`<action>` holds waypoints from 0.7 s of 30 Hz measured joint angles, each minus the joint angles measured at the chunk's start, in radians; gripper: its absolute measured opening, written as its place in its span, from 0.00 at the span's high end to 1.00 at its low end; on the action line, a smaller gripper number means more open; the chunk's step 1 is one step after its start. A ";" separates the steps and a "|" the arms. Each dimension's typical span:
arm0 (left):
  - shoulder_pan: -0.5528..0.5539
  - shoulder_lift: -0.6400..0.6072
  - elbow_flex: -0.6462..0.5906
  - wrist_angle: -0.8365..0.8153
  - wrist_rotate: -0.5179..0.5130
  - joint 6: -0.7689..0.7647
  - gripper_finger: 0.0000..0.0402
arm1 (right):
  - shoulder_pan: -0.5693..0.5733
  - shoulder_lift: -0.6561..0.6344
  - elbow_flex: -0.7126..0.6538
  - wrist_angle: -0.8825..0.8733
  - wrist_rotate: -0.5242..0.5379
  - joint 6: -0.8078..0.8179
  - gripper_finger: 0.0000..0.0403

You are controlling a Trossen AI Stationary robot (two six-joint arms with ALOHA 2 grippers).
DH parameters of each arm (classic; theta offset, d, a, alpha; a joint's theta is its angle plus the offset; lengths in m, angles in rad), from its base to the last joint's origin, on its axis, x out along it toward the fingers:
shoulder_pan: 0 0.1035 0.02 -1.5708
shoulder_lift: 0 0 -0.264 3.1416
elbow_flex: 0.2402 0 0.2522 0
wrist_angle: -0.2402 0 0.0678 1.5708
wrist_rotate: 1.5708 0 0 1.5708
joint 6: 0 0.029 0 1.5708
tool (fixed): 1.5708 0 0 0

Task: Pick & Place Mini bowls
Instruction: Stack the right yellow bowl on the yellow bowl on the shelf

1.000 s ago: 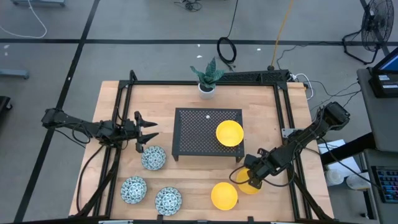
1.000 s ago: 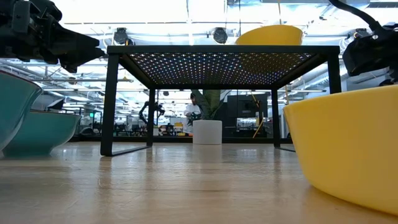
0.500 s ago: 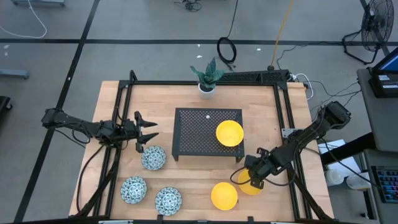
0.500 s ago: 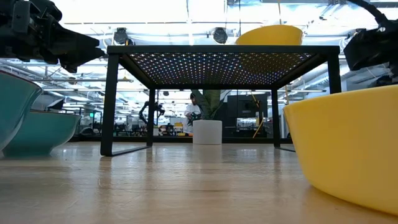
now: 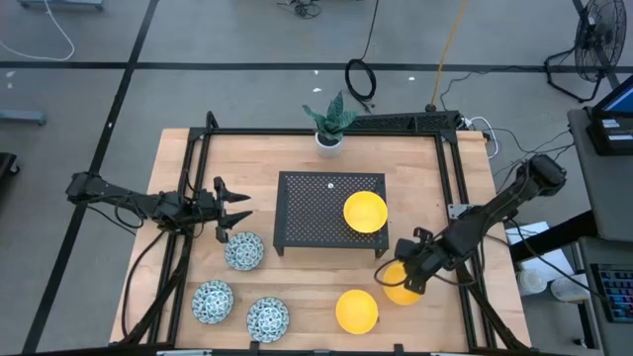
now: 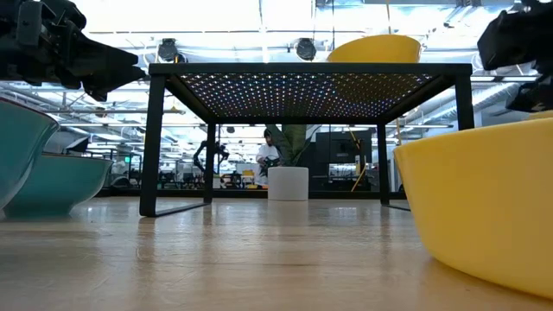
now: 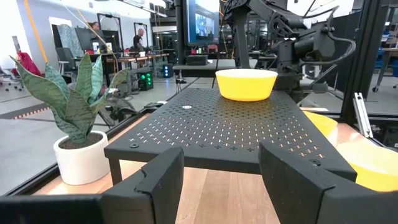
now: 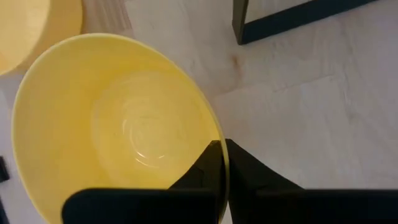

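Nearest the front edge of the table, two patterned mini bowls are sitting side by side on the left, and a yellow mini bowl is resting on the wood toward the right. Just beyond it, the right gripper is pinching the rim of a second yellow mini bowl. In the right wrist view its fingers are closing tight on the bowl's wall, one inside and one outside, with the bowl tilting over the bare wood and a leg of the stand showing past it. I cannot tell whether that bowl is touching the table.

A little farther back on the left, a third patterned mini bowl is sitting near the front left corner of the black perforated stand. The left gripper is hovering just behind that bowl, beside the stand, holding nothing, its fingers spread wide and pointing across the stand.

On the stand's right half the third yellow mini bowl is sitting upright; the left wrist view shows it standing on the perforated top.

At the far edge of the table a potted plant is standing in its white pot.
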 joint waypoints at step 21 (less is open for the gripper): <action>0.000 0.000 0.000 0.000 0.000 0.000 0.47 | 0.000 -0.117 0.000 0.001 -0.004 -0.064 1.00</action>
